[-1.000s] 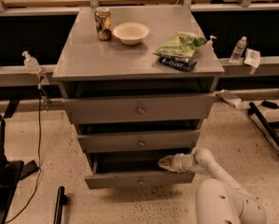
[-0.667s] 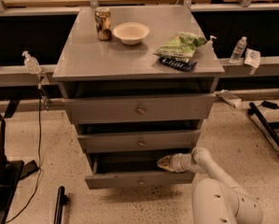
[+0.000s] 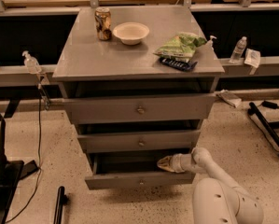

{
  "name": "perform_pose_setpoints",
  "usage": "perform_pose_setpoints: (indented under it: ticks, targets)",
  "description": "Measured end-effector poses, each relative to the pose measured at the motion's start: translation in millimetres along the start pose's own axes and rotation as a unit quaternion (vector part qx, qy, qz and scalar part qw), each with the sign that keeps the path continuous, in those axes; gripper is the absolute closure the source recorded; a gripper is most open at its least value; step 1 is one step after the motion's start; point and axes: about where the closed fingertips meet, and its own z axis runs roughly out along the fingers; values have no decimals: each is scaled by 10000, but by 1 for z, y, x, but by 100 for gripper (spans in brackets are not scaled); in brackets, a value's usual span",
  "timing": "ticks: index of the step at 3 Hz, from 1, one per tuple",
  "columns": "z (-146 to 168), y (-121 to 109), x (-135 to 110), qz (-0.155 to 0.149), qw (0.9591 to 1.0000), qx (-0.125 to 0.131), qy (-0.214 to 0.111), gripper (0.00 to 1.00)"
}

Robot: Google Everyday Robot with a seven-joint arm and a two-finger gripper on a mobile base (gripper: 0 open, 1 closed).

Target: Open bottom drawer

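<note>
Gripper (image 3: 162, 163) in bottom drawer (image 3: 129, 180): unchanged

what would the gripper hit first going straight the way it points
Pointing left over the open bottom drawer, the gripper would probably meet that drawer's floor first; depth is unclear.

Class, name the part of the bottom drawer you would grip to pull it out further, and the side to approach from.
Grip the small round knob centred on the bottom drawer front, coming straight from the front: it juts outward. The front's exposed top lip is an alternative; the gripper sits just above it, right of centre.
</note>
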Motion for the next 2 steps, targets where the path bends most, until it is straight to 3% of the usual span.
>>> perform_pose_setpoints:
  ticks: [2]
  targets:
    - [0, 0, 0, 0, 10000, 0, 0, 100]
